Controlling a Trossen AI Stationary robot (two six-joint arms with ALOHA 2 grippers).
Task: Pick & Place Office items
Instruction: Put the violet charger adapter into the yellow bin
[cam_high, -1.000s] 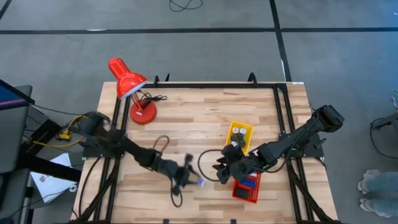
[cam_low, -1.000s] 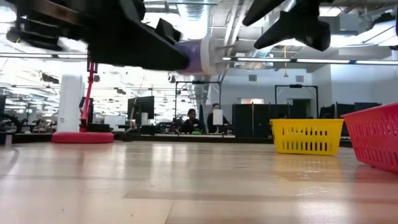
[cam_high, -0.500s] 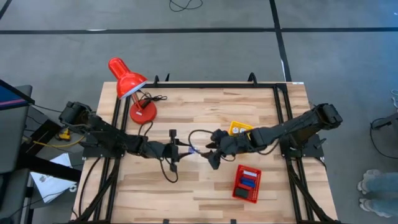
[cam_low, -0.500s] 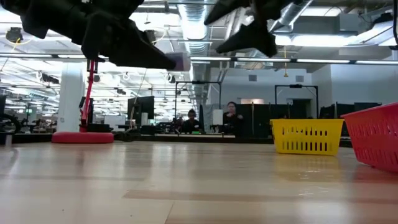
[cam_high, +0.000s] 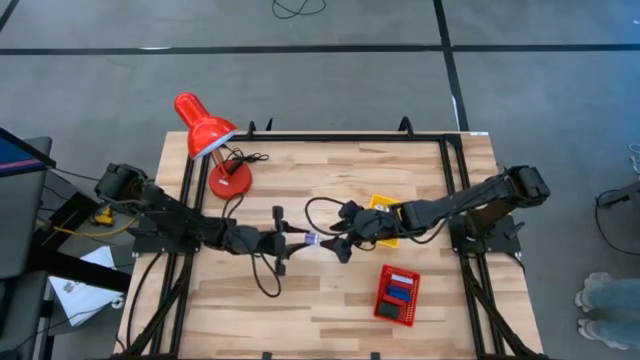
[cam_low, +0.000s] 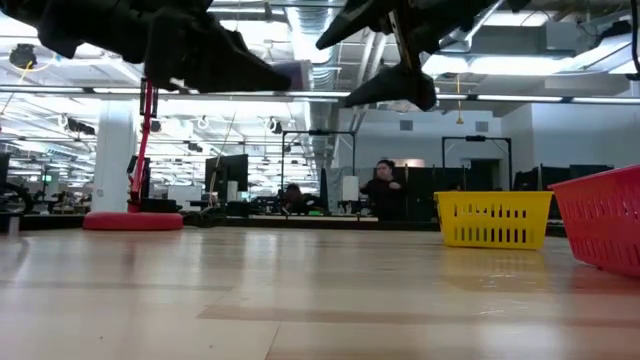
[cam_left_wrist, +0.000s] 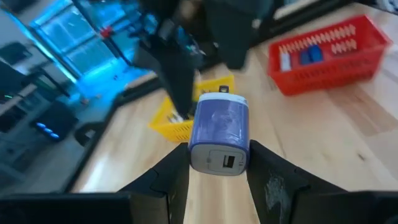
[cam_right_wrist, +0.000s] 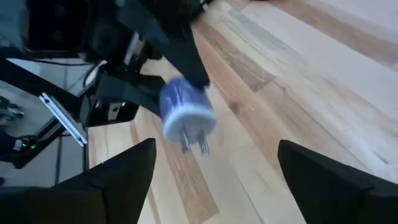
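Charger: I've got a light-blue USB plug adapter (cam_left_wrist: 219, 132) clamped in left gripper (cam_left_wrist: 219, 163), mid-air, prongs facing right gripper (cam_right_wrist: 214, 163).
Right gripper: fingers wide, empty, just short of the adapter.
Progress: several items sit in red basket (cam_high: 380, 305); handover looks pending.

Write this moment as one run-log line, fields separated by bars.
left gripper: shut on light-blue plug adapter, mid-air | right gripper: open, facing it | phase: handover
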